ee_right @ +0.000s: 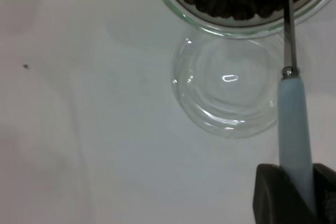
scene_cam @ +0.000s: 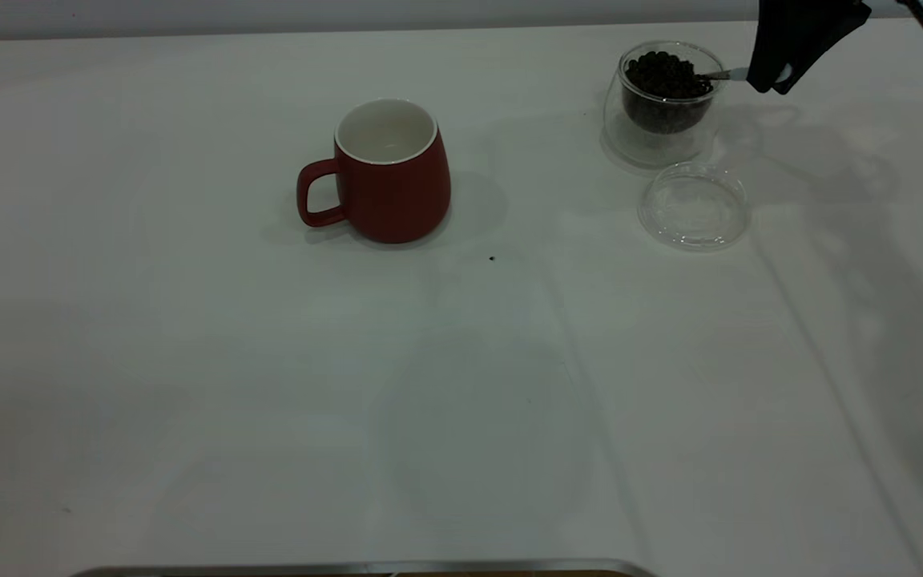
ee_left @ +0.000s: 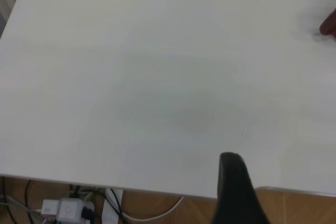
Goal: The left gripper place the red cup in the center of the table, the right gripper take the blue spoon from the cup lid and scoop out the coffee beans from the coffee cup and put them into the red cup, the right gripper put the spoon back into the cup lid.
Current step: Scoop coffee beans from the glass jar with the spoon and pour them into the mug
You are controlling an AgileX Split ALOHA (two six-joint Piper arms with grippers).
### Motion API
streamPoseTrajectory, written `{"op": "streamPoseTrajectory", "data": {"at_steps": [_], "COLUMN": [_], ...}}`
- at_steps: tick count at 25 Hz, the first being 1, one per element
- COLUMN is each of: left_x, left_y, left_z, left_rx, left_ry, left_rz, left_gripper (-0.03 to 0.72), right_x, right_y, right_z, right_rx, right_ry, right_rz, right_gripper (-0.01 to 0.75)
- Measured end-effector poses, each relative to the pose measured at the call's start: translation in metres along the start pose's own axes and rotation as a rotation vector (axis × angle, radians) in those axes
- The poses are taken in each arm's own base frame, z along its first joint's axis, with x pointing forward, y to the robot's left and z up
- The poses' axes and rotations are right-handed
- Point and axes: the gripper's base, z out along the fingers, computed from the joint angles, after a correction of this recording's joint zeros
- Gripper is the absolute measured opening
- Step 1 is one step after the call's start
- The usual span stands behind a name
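The red cup (scene_cam: pixel 393 180) stands upright and empty near the middle of the table (scene_cam: pixel 189 361), handle to the left. My right gripper (scene_cam: pixel 778 76) is at the far right, shut on the blue spoon (ee_right: pixel 292 124) by its handle. The spoon's metal neck (scene_cam: pixel 724 74) reaches over the rim of the coffee cup (scene_cam: pixel 662 120) into the coffee beans (scene_cam: pixel 664 76). The cup lid (scene_cam: pixel 695 207) lies empty just in front of the coffee cup, and shows left of the spoon in the right wrist view (ee_right: pixel 226 90). My left gripper (ee_left: pixel 289 182) is out of the exterior view, at the table's edge, open and empty.
A tiny dark speck (scene_cam: pixel 492 258) lies on the table in front of the red cup. A metal strip (scene_cam: pixel 365 569) runs along the near edge. Cables and a power strip (ee_left: pixel 68 208) lie below the table edge by the left arm.
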Motion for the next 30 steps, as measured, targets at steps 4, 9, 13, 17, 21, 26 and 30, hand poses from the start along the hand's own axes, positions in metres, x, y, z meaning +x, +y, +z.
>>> {"op": "streamPoseTrajectory", "data": {"at_steps": [4, 9, 13, 17, 21, 26, 30], "left_x": [0.000, 0.000, 0.000, 0.000, 0.000, 0.000, 0.000], "left_y": [0.000, 0.000, 0.000, 0.000, 0.000, 0.000, 0.000], "left_z": [0.000, 0.000, 0.000, 0.000, 0.000, 0.000, 0.000], "left_rx": [0.000, 0.000, 0.000, 0.000, 0.000, 0.000, 0.000], "left_ry": [0.000, 0.000, 0.000, 0.000, 0.000, 0.000, 0.000], "left_rz": [0.000, 0.000, 0.000, 0.000, 0.000, 0.000, 0.000], "left_gripper": [0.518, 0.518, 0.518, 0.518, 0.518, 0.518, 0.518], "right_x": [0.000, 0.000, 0.001, 0.001, 0.001, 0.002, 0.003], "right_y": [-0.004, -0.011, -0.018, -0.020, -0.021, -0.023, -0.017], "right_z": [-0.001, -0.004, -0.007, -0.008, -0.008, -0.015, -0.045], "right_rx": [-0.020, -0.053, -0.066, -0.069, -0.067, -0.013, 0.030], "right_ry": [-0.008, -0.024, -0.034, -0.036, -0.036, -0.036, -0.083], "right_rz": [0.012, 0.040, 0.054, 0.053, 0.044, 0.009, -0.043], "right_gripper": [0.116, 0.116, 0.116, 0.116, 0.116, 0.116, 0.116]}}
